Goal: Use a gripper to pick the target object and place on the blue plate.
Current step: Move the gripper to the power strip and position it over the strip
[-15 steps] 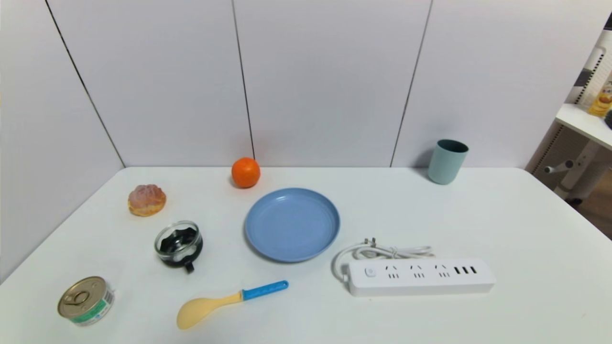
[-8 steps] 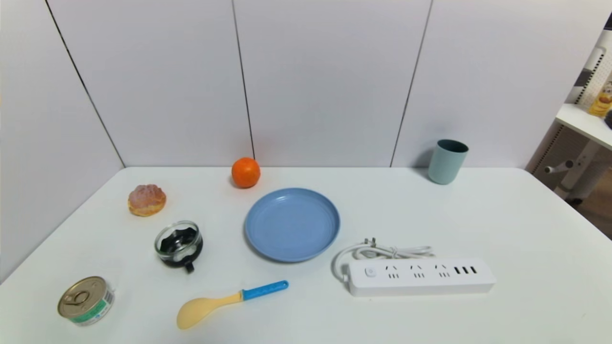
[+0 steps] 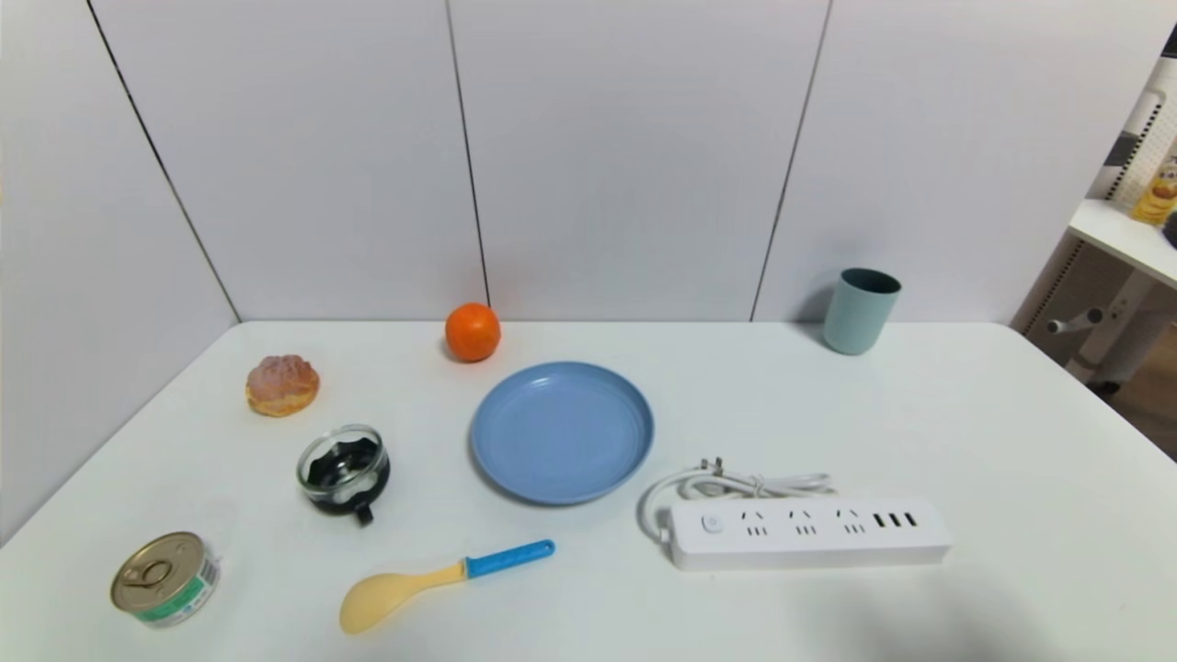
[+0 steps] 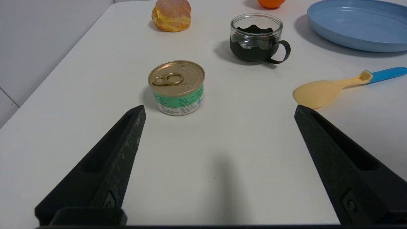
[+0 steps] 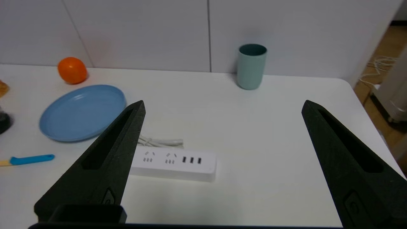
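White power strip (image 3: 807,532) flat beside empty blue plate (image 3: 562,432)

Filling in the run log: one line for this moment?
right tool: open, short of white power strip | left tool: open, idle | round light-blue plate: bare

Left gripper (image 4: 219,109) hangs wide open over the table (image 4: 222,165), tin can (image 4: 176,86) just ahead; glass cup (image 4: 257,38), spoon (image 4: 337,87) and blue plate (image 4: 356,24) sit beyond.

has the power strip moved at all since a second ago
No. The power strip lies in the same spot beside the blue plate, cord toward the wall.
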Motion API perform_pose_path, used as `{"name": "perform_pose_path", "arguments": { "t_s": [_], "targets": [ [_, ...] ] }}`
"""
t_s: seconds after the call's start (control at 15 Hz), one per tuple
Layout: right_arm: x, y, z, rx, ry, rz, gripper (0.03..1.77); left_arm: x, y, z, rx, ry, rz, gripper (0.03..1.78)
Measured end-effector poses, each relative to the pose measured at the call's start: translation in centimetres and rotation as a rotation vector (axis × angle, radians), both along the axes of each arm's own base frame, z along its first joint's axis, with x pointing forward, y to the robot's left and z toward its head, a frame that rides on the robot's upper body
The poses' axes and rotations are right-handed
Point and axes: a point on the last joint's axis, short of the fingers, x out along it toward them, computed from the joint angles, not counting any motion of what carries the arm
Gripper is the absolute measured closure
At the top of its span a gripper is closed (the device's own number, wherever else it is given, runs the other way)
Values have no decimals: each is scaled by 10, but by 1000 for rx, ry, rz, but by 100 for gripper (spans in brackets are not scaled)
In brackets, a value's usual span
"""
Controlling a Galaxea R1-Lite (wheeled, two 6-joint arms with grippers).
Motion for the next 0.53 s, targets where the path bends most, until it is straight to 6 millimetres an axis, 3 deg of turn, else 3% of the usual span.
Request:
{"name": "perform_pose_path", "arguments": {
  "t_s": [0.33, 0.53],
  "targets": [
    [57, 19, 58, -32, 22, 252, 10, 0, 0, 0, 0, 0, 0, 12],
    [87, 28, 71, -116, 15, 496, 10, 0, 0, 0, 0, 0, 0, 12]
  ]
}}
